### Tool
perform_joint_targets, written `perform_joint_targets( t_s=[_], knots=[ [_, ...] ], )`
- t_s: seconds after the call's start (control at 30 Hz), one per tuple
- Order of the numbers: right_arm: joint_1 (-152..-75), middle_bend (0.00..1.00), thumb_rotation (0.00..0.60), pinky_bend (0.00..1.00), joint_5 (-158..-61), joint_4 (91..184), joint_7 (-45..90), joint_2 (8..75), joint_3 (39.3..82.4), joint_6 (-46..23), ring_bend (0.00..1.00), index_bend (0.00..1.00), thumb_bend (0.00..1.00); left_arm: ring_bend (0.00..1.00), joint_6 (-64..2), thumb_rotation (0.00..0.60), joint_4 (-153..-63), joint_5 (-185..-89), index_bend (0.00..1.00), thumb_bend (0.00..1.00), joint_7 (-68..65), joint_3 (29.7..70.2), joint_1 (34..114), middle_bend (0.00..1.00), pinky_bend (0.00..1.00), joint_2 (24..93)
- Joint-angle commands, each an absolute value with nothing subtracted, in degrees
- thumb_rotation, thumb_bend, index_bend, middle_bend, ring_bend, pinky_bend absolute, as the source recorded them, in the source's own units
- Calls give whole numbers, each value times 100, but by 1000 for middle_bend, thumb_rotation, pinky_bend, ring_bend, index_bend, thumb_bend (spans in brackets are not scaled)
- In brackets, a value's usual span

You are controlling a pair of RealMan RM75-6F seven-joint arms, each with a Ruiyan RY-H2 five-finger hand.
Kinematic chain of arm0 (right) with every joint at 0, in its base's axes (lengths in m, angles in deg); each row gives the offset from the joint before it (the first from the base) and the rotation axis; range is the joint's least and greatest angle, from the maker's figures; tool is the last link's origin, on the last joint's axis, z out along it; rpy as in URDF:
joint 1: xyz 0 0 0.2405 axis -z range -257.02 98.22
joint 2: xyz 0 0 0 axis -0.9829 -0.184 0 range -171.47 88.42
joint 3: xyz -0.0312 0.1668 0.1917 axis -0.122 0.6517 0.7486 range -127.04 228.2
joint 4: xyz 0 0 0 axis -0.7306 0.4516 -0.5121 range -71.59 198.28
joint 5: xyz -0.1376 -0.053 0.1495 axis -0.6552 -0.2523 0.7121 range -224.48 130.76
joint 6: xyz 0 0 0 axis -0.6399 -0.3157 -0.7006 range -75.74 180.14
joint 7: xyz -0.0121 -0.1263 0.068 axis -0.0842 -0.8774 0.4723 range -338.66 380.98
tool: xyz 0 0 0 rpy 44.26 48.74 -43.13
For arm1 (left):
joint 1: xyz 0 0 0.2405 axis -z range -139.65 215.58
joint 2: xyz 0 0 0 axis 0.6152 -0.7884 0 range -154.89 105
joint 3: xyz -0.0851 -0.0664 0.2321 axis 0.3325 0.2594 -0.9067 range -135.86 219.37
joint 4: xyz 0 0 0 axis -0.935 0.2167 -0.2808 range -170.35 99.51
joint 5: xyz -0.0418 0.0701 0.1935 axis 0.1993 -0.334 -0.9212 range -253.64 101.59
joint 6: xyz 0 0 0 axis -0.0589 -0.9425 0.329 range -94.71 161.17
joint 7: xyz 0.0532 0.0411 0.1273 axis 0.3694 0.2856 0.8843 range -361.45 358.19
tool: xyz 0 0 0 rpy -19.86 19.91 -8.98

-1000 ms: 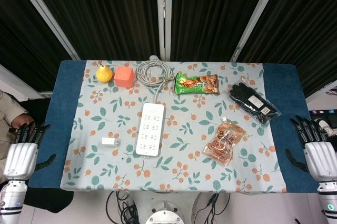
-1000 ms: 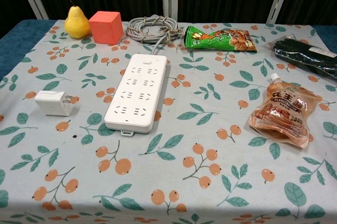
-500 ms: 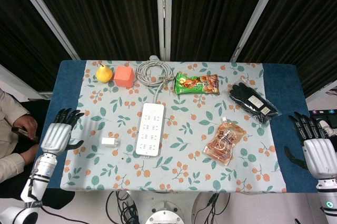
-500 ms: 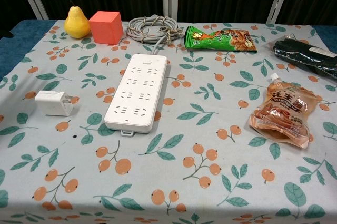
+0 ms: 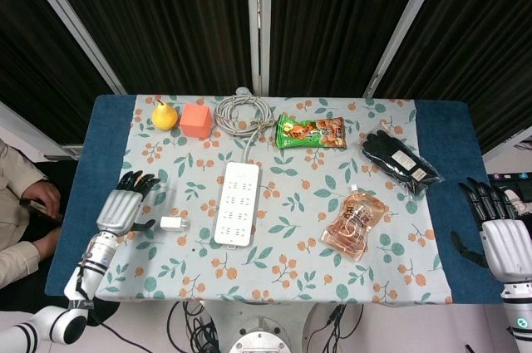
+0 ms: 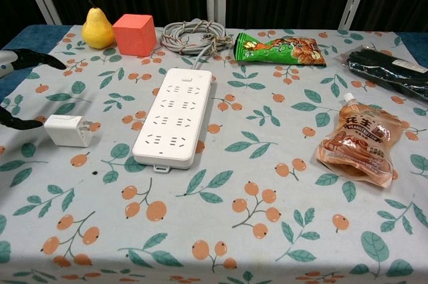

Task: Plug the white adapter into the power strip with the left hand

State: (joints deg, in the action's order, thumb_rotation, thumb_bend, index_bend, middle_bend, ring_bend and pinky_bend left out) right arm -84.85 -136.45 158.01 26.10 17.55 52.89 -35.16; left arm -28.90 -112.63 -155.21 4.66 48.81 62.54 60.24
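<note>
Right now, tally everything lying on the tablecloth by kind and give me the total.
Electrical gear: 2, the white adapter and the power strip with its coiled cable
Snack packs: 2, a green bag and an orange pouch
Fruit: 1, a yellow pear
Blocks: 1, an orange cube
Gloves: 1 black pack
Total: 7

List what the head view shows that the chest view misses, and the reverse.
Head view only: the whole left hand, open beside the white adapter, the right hand open at the table's right edge, the blue table cover on both sides, and a seated person at far left.

Chest view only: the adapter's prongs and the power strip's sockets up close; of the left hand, only dark fingertips at the frame's left edge.

Both: adapter, power strip, pear, red cube, coiled cable, two snack pouches, black gloves.
</note>
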Motion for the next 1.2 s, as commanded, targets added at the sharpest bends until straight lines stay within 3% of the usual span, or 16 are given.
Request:
perform_joint_targets(
  t_s=[0.03,0.8,1.03,1.2],
  knots=[
    [-8473,8,600,0,-13634,15786,2627,1756,5291,-3512,0,0,284,0,-2884,600,-11295,-15535,152,169,470,4871,6299,89,0,6059],
    [-8370,9,600,0,-13606,15582,2869,1798,5309,-3538,0,0,285,0,-2899,600,-12135,-15552,152,169,1369,4832,6707,89,0,6113],
    [-8374,8,600,0,-13641,15536,2920,1801,5322,-3537,0,0,284,0,-3117,600,-12658,-15611,156,169,1320,4703,6557,88,0,5714],
    [-8408,9,600,0,-13664,15522,2931,1811,5326,-3485,0,0,284,0,-2839,600,-13131,-15622,205,169,901,4447,6514,124,0,5339]
  ],
)
